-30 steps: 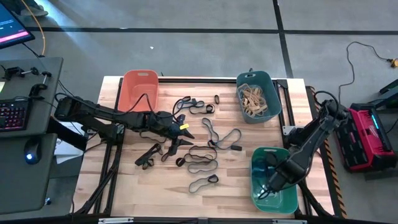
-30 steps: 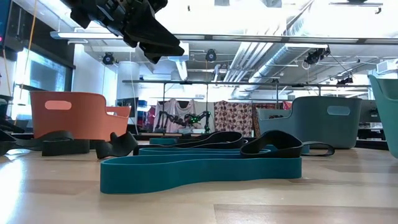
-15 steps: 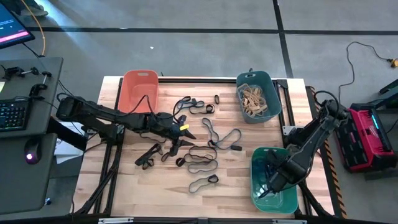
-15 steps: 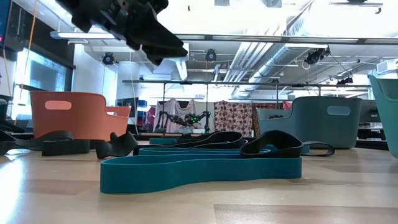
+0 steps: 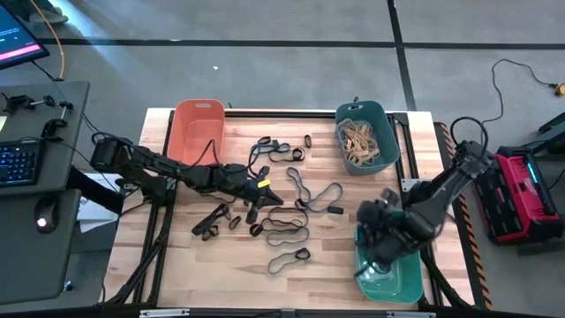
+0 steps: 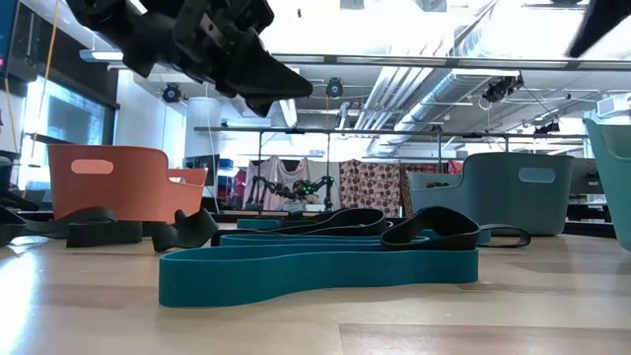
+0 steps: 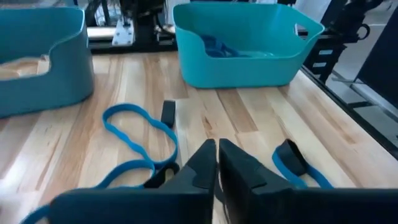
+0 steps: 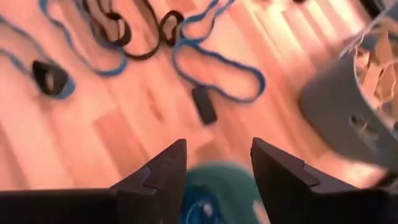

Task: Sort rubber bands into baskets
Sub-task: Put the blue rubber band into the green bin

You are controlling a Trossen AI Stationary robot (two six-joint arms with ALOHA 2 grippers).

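Across the middle of the wooden table [image 5: 177,265], blue and black rubber bands [image 5: 287,216] are lying loose in a scattered cluster; tan ones are filling the dark teal basket [image 5: 365,135] at the far edge, blue ones are lying in the green basket [image 5: 388,269] near the right front corner, and the orange basket [image 5: 197,128] is standing at the far left; the left gripper [image 5: 256,196] is hovering over the cluster with its fingers [image 7: 205,163] pressed together, holding nothing visible; the right gripper [image 5: 375,231] is hanging above the green basket's inner rim, its fingers [image 8: 163,167] spread apart and empty.
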